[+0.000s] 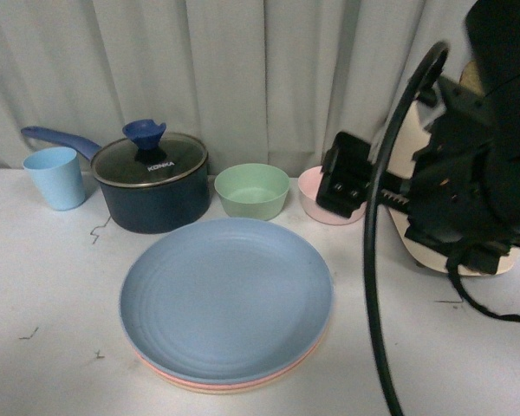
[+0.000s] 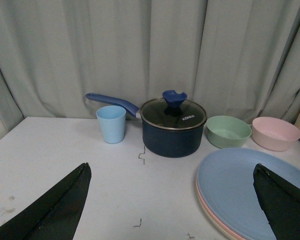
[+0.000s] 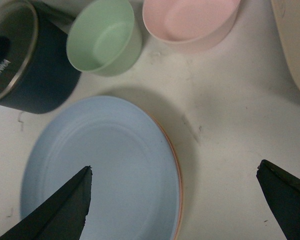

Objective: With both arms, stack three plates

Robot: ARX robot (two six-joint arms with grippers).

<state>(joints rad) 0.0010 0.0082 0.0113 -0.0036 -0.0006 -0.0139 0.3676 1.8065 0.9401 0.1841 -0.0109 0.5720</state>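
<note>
Desk state, single moment.

- Task items: light blue round shallow plastic plate [image 1: 225, 299] lies on top of a stack in the middle of the white desk [image 1: 52, 295], toward its front edge. The rim of the pink plastic plate [image 1: 269, 379] shows directly under it. A paler rim, the cream plate [image 1: 217, 390], just shows at the bottom. All three are nested and lie flat.
- Back edge of the desk, left to right: light blue plastic cup [image 1: 55, 177]; dark blue saucepan with glass lid, blue knob and blue handle [image 1: 153, 182]; small green bowl [image 1: 252, 190]; small pink bowl [image 1: 316, 198]. The cup stands just beside the pan handle. The green bowl is near the far rim of the stack, not touching it.
- Right back corner: a cream rounded object [image 1: 413, 143], mostly hidden behind the bulky black right arm [image 1: 477, 173] and its cable.
- Left gripper [image 2: 171, 167]: black fingers [image 2: 65, 205] spread wide, nothing between them. It is raised over the desk beside the stack's left edge.
- Right gripper [image 3: 175, 166]: fingers [image 3: 65, 210] nearly closed and empty, above the right edge of the stack. One finger is over the blue plate, the other over bare desk.
</note>
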